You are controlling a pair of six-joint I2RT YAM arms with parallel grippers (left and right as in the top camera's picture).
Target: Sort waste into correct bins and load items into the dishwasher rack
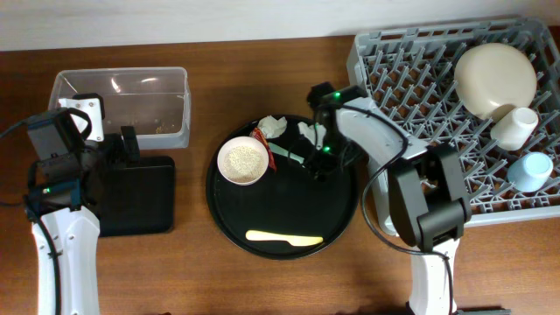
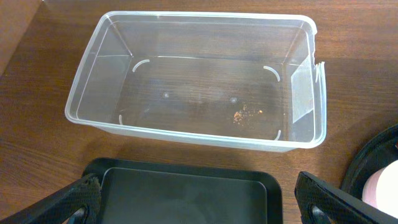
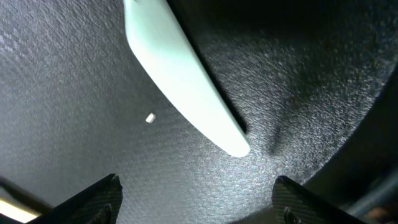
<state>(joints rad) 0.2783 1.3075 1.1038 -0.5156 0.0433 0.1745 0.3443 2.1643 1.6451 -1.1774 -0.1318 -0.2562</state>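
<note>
My right gripper (image 1: pixel 322 163) is open, low over the round black tray (image 1: pixel 337 219), at the end of the mint-green knife (image 1: pixel 289 156). In the right wrist view the knife ends just ahead of the open jaws (image 3: pixel 196 199). A pink-rimmed bowl (image 1: pixel 242 162) holds rice-like grains. A red wrapper (image 1: pixel 260 138) and a white paper wad (image 1: pixel 273 127) lie behind it. A yellow knife (image 1: pixel 284 237) lies at the tray's front. My left gripper (image 1: pixel 127 144) is open and empty between the clear tub (image 1: pixel 118 105) and the black rectangular tray (image 1: pixel 136 197).
The grey dishwasher rack (image 1: pixel 420 79) at the right holds a cream plate (image 1: pixel 494 79), a white cup (image 1: pixel 514 127) and a light-blue cup (image 1: pixel 530 171). The clear tub (image 2: pixel 186 81) has a few crumbs on its floor. One loose grain (image 3: pixel 150 117) lies on the round tray.
</note>
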